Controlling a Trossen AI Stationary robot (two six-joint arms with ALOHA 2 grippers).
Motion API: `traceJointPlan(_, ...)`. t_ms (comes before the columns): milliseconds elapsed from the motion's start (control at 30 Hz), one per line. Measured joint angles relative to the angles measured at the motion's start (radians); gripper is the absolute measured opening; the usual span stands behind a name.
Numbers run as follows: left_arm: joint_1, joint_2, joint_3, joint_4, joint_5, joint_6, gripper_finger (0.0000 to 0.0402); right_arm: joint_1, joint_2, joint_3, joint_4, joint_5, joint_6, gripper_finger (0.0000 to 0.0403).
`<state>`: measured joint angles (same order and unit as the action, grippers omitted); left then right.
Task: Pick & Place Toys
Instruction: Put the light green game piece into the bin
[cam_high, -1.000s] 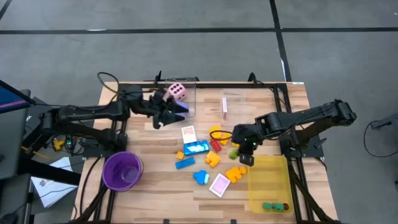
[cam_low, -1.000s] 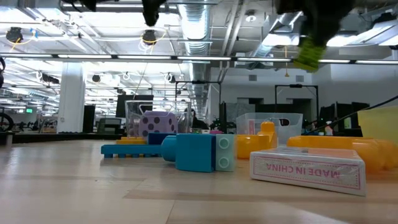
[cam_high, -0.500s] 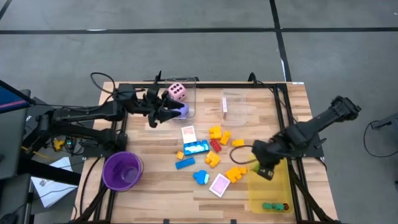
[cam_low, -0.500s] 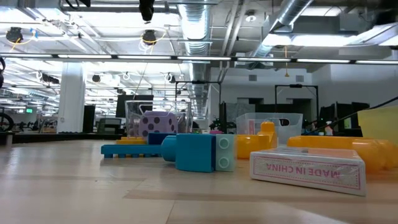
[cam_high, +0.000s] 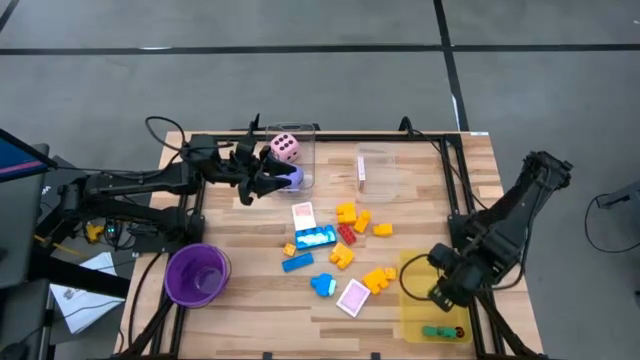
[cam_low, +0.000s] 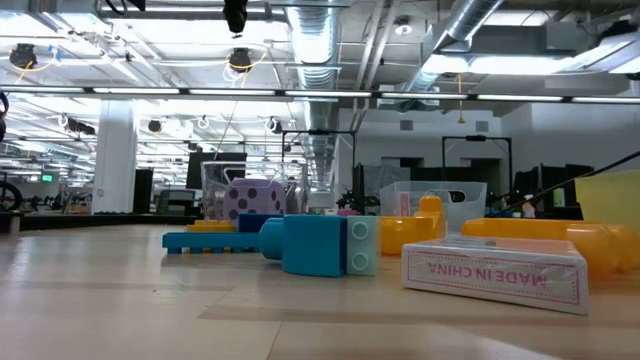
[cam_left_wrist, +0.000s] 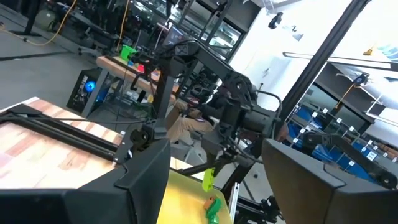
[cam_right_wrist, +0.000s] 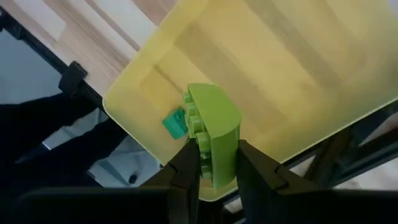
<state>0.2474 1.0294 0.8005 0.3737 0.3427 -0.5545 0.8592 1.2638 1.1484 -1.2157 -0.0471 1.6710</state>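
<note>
So compared with a second ago, my right arm has swung off the toy pile in the middle of the table and is now out over the yellow tray at the table's near right corner. Half a second ago it was only at the tray's upper edge; now the right gripper sits over the tray's middle. The left arm barely shifted, it just slid a touch toward the clear box at the back.

From the right wrist view, the right gripper has its fingers pinched narrow on a lime green block, held up above the tray floor, not touching it. Below it a darker green piece already lies in the tray; from above I can see that green piece next to something small and red at the tray's near end.

The left gripper hovers by the clear box holding the pink die, right at a purple die. Its fingers stand partly apart in the wrist view, and I can't tell if it actually grips anything.

The rest of the toys are still spread mid-table: yellow and orange blocks, blue blocks, a pink-white card. The purple cup sits at the near left.
</note>
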Motion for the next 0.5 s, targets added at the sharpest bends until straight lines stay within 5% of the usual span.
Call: traceJointPlan(500, 0.000, 0.000, 0.000, 0.000, -0.003, -0.010, 0.0242, 0.031, 0.166, 0.000, 0.192, -0.059, 0.202, 0.0072)
